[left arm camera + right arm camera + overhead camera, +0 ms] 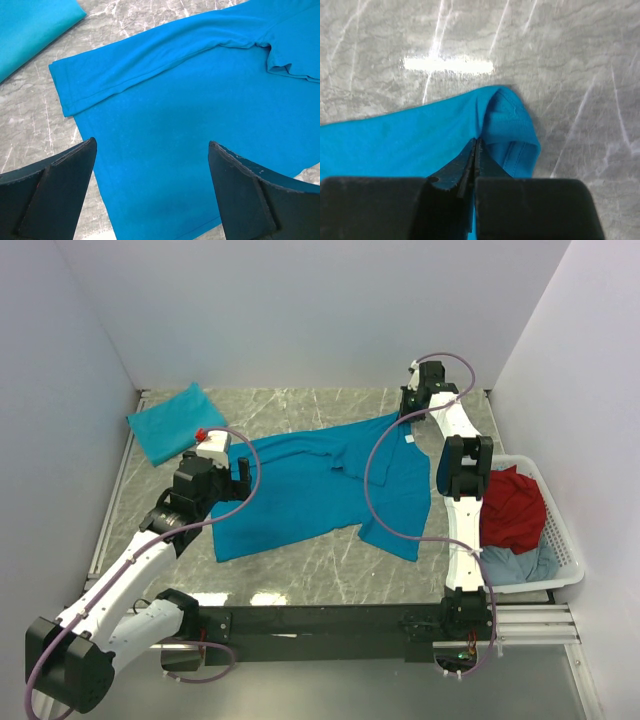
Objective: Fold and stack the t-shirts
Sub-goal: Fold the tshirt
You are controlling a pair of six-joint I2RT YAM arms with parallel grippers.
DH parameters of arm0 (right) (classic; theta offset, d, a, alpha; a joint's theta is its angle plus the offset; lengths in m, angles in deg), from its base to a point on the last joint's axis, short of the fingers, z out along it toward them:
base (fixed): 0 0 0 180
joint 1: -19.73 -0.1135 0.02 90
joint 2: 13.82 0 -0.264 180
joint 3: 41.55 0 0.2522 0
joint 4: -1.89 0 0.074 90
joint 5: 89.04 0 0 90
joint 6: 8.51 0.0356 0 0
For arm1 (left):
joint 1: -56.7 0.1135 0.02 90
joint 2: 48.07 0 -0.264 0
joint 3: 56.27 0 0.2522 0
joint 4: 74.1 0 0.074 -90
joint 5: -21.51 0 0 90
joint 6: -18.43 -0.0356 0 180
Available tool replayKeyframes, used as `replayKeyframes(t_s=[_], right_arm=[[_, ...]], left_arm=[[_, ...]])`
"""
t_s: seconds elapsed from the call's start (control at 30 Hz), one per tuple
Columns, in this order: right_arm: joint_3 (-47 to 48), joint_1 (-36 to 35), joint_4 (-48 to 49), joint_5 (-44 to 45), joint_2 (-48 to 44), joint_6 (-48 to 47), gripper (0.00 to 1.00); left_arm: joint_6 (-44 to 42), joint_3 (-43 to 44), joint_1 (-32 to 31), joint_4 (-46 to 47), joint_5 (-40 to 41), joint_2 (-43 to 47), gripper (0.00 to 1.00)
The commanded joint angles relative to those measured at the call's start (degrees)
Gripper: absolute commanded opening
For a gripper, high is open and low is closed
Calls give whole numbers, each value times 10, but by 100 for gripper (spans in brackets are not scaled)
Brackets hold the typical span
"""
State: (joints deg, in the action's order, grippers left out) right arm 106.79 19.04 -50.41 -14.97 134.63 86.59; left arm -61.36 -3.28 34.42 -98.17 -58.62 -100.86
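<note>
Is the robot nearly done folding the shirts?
Not yet. One folded shirt lies at the far left of the table. The right gripper is pinching an edge of the spread-out blue shirt, and the left gripper hangs open above it. Folding and stacking that one remain, and more clothes sit in the basket.

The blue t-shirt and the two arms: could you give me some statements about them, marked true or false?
1. The spread t-shirt is red. False: it is teal-blue.
2. The right jaws are shut on its edge. True.
3. The left jaws grip it. False: they stand open above it.
4. A folded teal shirt lies apart at the far left. True.
5. The white basket is empty. False: it holds a red garment and a pale blue garment.
</note>
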Motion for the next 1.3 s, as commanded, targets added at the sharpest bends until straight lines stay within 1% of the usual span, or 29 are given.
replayKeyframes(t_s=[0.0, 0.2, 0.23, 0.33, 0.53, 0.6, 0.67, 0.7, 0.73, 0.77, 0.8, 0.83, 0.9, 0.93, 0.97, 1.03, 1.1, 1.2, 1.27], right_arm=[[14, 4, 38, -1, -25, 10, 0], [20, 4, 59, 1, -26, 21, 0], [20, 18, 64, 2, -26, 23, 0], [21, 18, 68, 10, -25, 25, 0], [-8, 30, 87, 5, -41, 29, 0], [-8, 31, 92, 1, -43, 29, 0], [2, 31, 88, -6, -40, 28, 0], [3, 31, 88, -8, -39, 29, 0], [4, 31, 88, -10, -39, 31, 0], [4, 31, 92, -11, -39, 34, 0], [2, 31, 91, -14, -38, 36, 0], [4, 31, 93, -16, -37, 37, 0], [5, 31, 90, -21, -35, 39, 0], [5, 31, 90, -21, -34, 39, 0], [4, 31, 89, -21, -35, 39, 0], [4, 31, 89, -21, -36, 36, 0], [1, 31, 91, -20, -38, 32, 0], [-1, 31, 95, -19, -39, 32, 0], [1, 31, 96, -18, -39, 32, 0]], left_arm=[[2, -1, 3, 24, -8, -6, 98], [2, 0, 4, 23, -6, -13, 98], [1, 0, 5, 23, -6, -14, 98], [2, 1, 6, 23, -6, -18, 97], [5, 0, 11, 26, -4, -28, 97], [10, 0, 16, 27, 1, -48, 97], [28, 7, 36, 29, -6, -71, 96], [37, 13, 45, 27, -16, -104, 93], [62, 21, 67, 27, -20, -122, 86], [76, 41, 81, 25, -26, -143, 83], [91, 52, 95, 23, -33, -187, 79], [121, 65, 125, 22, -48, -210, 73], [146, 101, 151, 25, -56, -252, 65], [167, 114, 159, 28, -56, -290, 59], [175, 137, 170, 31, -54, -307, 57], [193, 155, 172, 50, -57, -348, 52], [204, 191, 172, 64, -81, -391, 48], [214, 219, 172, 62, -91, -446, 46], [217, 231, 172, 64, -92, -466, 41]])
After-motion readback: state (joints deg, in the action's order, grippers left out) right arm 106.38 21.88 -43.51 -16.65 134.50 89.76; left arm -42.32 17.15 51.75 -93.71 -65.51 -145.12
